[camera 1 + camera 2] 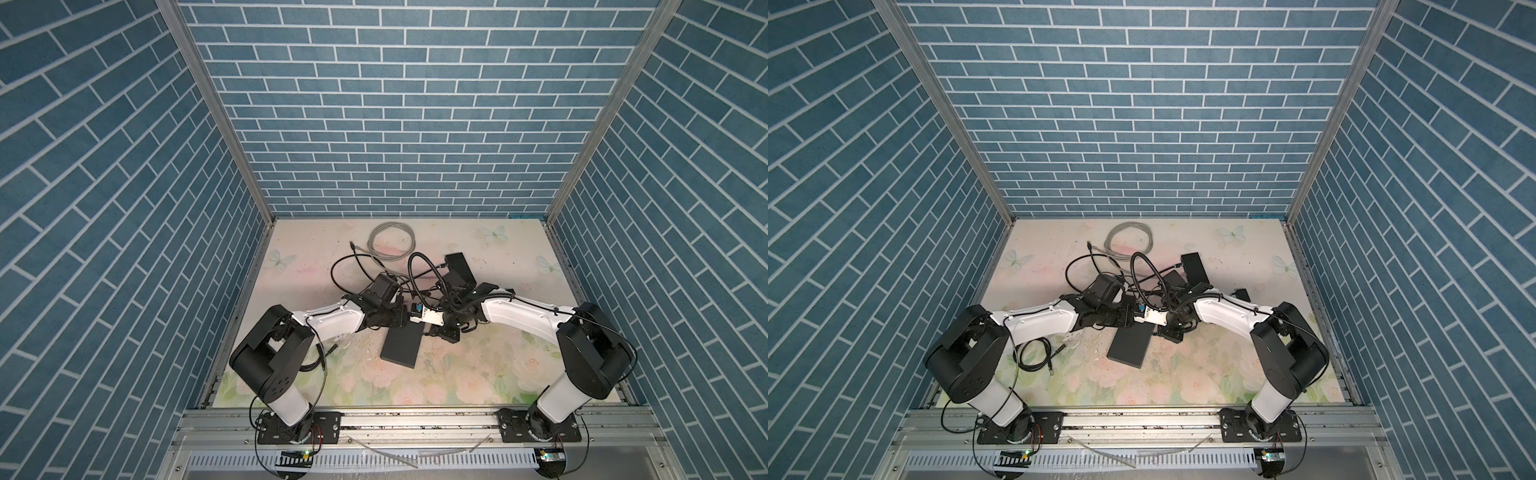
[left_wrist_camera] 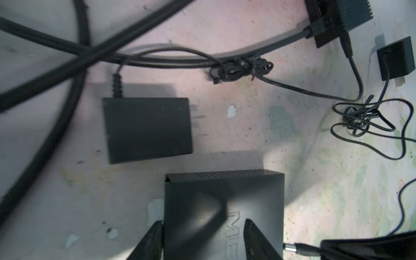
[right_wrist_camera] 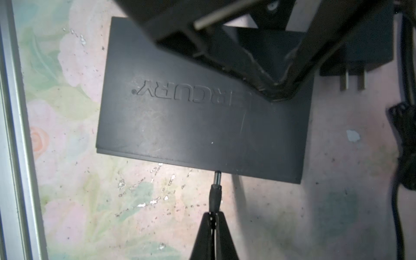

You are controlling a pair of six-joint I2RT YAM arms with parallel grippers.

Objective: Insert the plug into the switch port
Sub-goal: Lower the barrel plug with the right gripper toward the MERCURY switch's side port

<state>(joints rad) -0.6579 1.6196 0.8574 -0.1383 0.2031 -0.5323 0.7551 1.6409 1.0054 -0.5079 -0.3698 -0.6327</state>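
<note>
Though at switch [image 3: 202,126], plug [image 3: 215,191] outside

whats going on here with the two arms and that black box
The right gripper is shut on the plug and points it at the side of the switch, which lies flat. The plug's metal tip is right at the switch's edge, but most of it shows, so it is not seated yet. The left gripper is down over the switch, jaws apart, apparently steadying it.
</note>
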